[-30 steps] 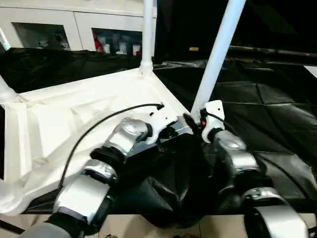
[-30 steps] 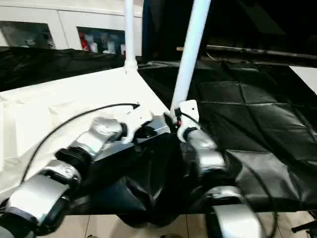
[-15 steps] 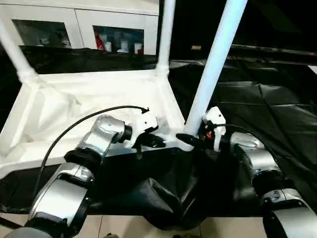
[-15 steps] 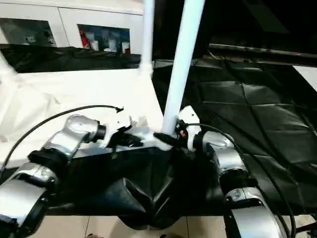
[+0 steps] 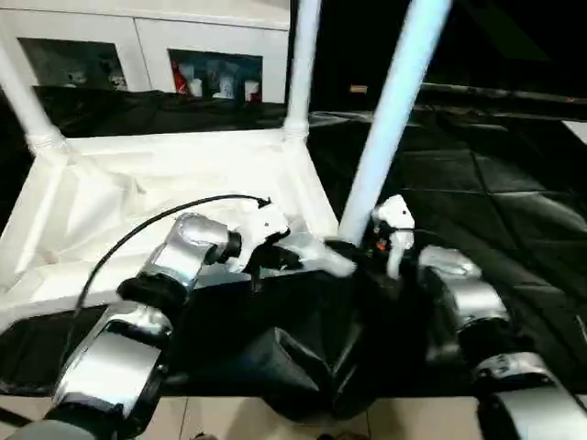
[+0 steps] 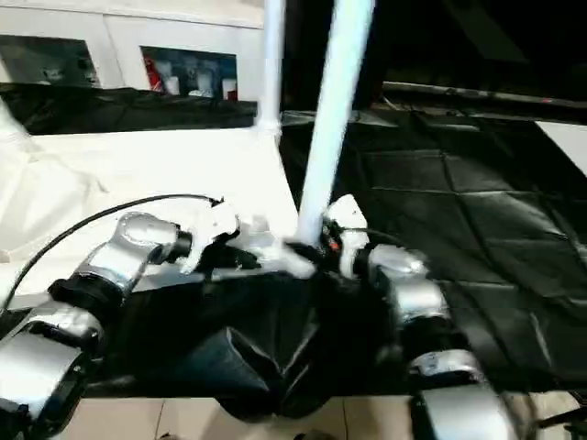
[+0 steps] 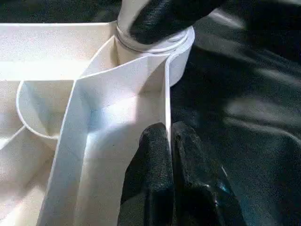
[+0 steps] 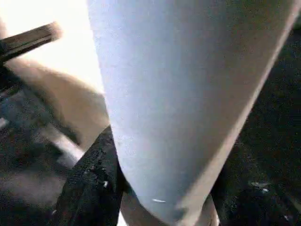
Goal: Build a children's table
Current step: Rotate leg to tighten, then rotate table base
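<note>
The children's table lies upside down: the white tabletop (image 5: 165, 174) shows its ribbed underside, and three white legs stand up from its corner sockets. They are the near leg (image 5: 390, 110), a back leg (image 5: 301, 64) and a far-left leg (image 5: 23, 101). My left gripper (image 7: 167, 136) is shut on the tabletop's thin rim wall, just short of the near corner socket (image 7: 181, 47). My right gripper (image 5: 353, 249) sits at the base of the near leg (image 8: 178, 94), a black finger (image 8: 94, 188) pressed against each side of the tube.
The black-draped work table (image 5: 495, 202) stretches away to the right, its cloth sagging over the front edge (image 5: 303, 357). A white cabinet with glass doors (image 5: 138, 46) stands behind. Pale floor shows along the bottom.
My right gripper's fingers have narrowed around the near leg's base. The left gripper keeps its grip on the rim. The children's table has shifted.
</note>
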